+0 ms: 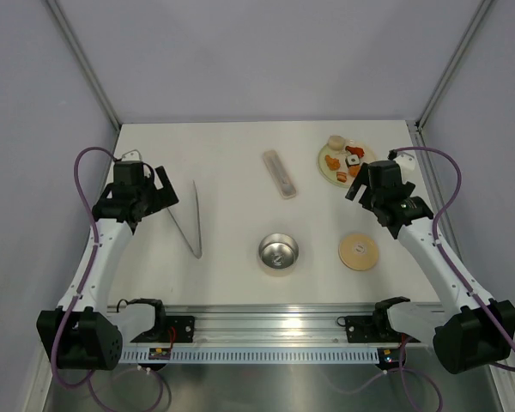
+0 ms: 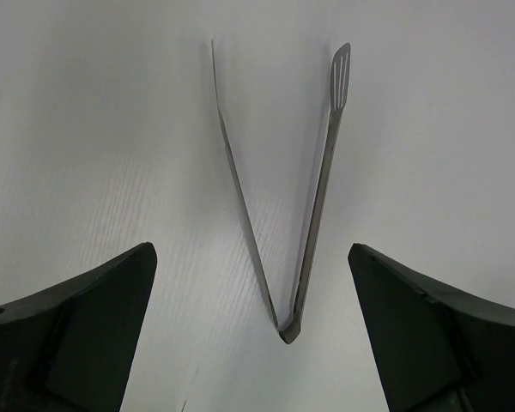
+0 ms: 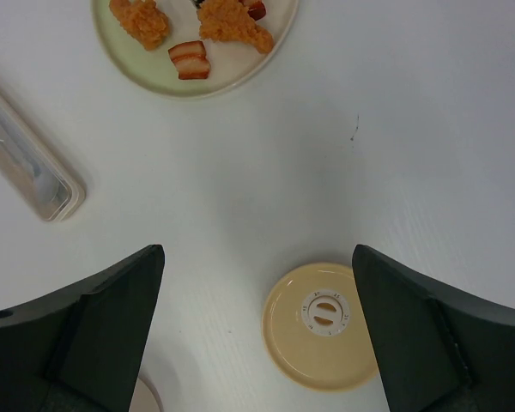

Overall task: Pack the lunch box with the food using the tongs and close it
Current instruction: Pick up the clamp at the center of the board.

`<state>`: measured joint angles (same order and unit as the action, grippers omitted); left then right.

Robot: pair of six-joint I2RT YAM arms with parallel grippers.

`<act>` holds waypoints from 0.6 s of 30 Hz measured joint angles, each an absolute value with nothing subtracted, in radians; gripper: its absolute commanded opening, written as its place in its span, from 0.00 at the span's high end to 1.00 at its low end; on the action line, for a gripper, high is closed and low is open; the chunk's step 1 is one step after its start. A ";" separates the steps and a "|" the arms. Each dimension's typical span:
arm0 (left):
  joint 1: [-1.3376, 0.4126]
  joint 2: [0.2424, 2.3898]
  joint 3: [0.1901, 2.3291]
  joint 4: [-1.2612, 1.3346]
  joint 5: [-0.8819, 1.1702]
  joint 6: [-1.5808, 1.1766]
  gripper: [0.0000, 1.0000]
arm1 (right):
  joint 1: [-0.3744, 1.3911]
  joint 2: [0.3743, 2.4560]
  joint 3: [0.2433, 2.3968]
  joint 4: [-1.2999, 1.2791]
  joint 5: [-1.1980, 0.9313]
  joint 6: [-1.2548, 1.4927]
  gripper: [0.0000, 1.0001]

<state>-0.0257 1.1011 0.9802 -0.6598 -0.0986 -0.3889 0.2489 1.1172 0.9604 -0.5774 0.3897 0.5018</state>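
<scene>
White tabletop (image 1: pixel 240 154), matt, is closed in by pale grey walls (image 1: pixel 266 51). The tongs (image 1: pixel 189 219) lie flat at left, just ahead of the left claw (image 1: pixel 168 192), which is spread wide and holds nothing. The right claw (image 1: pixel 353 190), equally wide and empty, hangs beside the plate (image 3: pixel 240 73) of food (image 3: pixel 233 21). The lunch box (image 1: pixel 278 252) stands open mid-table, with its lid (image 1: pixel 359 251) apart to the right.

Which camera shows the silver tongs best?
The left wrist view: the tongs fill the frame, lying in a clear V. The top view shows them small and thin; the right wrist view misses them.
</scene>
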 measured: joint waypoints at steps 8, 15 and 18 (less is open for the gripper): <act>-0.027 1.102 0.980 -0.661 -0.092 -0.392 0.01 | 0.249 1.117 0.951 -0.574 0.374 0.497 0.00; -0.056 1.143 0.980 -0.680 -0.112 -0.402 0.04 | 0.249 1.113 0.923 -0.572 0.340 0.498 0.00; -0.133 1.187 0.982 -0.690 -0.138 -0.420 0.16 | 0.249 1.113 0.915 -0.571 0.322 0.505 0.01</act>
<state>-0.1329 1.1870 0.9821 -0.6903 -0.1383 -0.4202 0.2489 1.1126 0.9150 -0.5709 0.3218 0.5045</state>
